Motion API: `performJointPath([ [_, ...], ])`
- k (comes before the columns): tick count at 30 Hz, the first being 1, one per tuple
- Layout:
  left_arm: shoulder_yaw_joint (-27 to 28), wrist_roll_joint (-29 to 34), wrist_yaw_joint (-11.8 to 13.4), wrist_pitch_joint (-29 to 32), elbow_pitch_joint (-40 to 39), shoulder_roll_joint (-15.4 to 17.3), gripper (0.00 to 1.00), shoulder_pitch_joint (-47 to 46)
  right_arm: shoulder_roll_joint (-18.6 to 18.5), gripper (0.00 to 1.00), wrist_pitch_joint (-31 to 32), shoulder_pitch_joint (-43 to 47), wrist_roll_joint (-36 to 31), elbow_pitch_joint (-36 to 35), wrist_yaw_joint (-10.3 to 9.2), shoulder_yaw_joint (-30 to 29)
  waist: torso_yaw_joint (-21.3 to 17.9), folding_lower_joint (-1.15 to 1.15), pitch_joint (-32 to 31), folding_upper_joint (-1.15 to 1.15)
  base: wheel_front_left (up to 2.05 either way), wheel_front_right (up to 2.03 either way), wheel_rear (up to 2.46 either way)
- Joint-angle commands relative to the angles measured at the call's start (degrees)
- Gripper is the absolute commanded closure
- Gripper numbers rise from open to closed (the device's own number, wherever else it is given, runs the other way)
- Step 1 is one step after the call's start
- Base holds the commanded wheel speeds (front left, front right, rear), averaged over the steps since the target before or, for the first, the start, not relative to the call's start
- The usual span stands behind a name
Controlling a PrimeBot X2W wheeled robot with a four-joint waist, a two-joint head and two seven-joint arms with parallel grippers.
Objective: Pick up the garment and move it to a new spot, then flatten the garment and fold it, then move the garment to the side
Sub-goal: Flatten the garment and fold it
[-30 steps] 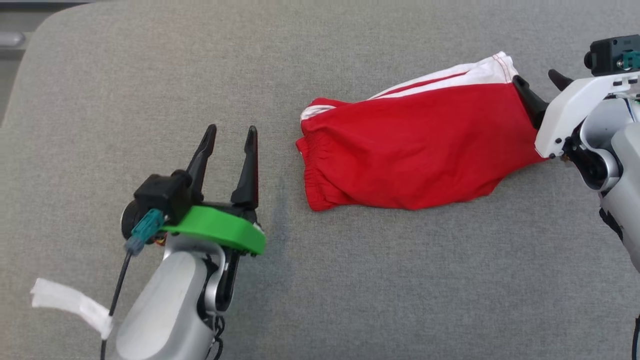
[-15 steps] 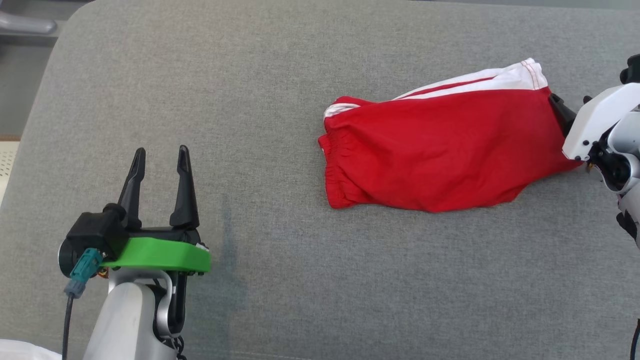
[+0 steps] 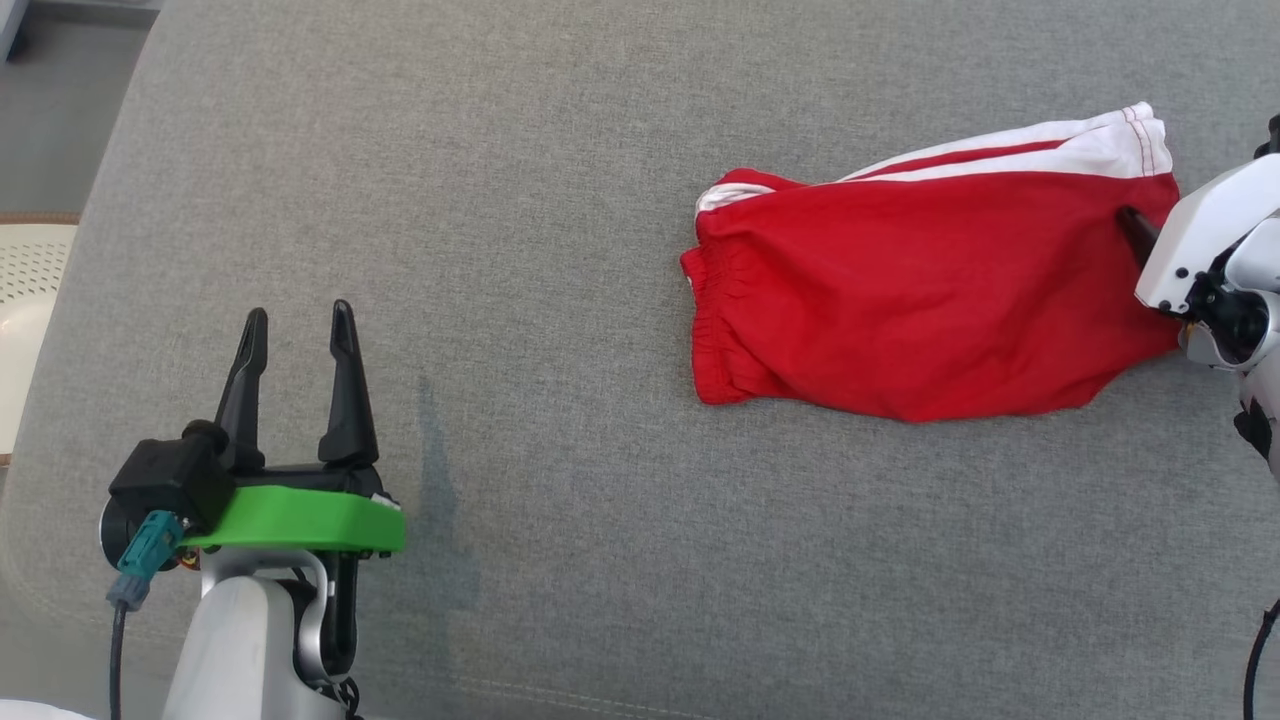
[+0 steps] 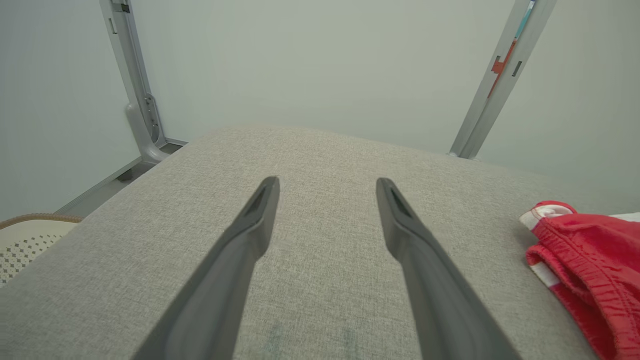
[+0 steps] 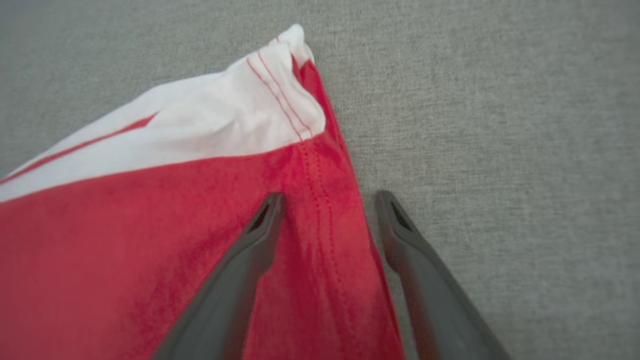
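The garment (image 3: 930, 290) is a pair of red shorts with white side stripes, lying flat-ish on the grey cushion (image 3: 560, 200), waistband to the left. My right gripper (image 3: 1140, 225) is at its right hem, open. In the right wrist view the right gripper (image 5: 330, 200) straddles the hem edge of the garment (image 5: 150, 225): one finger lies over the red cloth, the other over bare cushion. My left gripper (image 3: 297, 320) hovers open and empty at the lower left, well apart from the shorts. In the left wrist view the left gripper (image 4: 327, 185) points across the cushion, with the garment's waistband (image 4: 585, 255) at the right edge.
The cushion's rounded left edge drops to the floor, where a pale perforated object (image 3: 25, 300) stands. A faint dark mark (image 3: 435, 480) shows on the cushion near my left gripper. Two metal posts (image 4: 135, 85) rise by the wall behind the cushion.
The head camera has shifted. My right gripper has lowered at the garment's hem. My left gripper has drawn away leftward from the shorts.
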Motion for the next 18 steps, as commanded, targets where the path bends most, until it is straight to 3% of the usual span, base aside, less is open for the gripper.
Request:
performJointPath([
  [1,0.26,0.42,-0.31,-0.15,0.21,-0.04,0.0,0.25,2.5,1.0,1.39,2.23,0.69,0.76,0.08,0.45,-0.04,0.0,-0.08,0.0,0.0,0.0,0.0],
  [7,0.57,0.48,-0.75,-0.15,0.87,-0.12,0.0,0.3,0.31,1.0,-2.47,2.54,-0.3,0.41,-0.03,-0.17,-0.95,0.0,-1.23,0.0,0.0,0.0,0.0],
  [18,-0.77,-0.5,-0.48,-0.15,1.71,-0.09,0.0,1.5,-8.13,1.0,-14.36,4.46,-5.28,0.12,-0.02,-2.12,-3.75,0.0,-4.66,0.0,0.0,0.0,0.0],
])
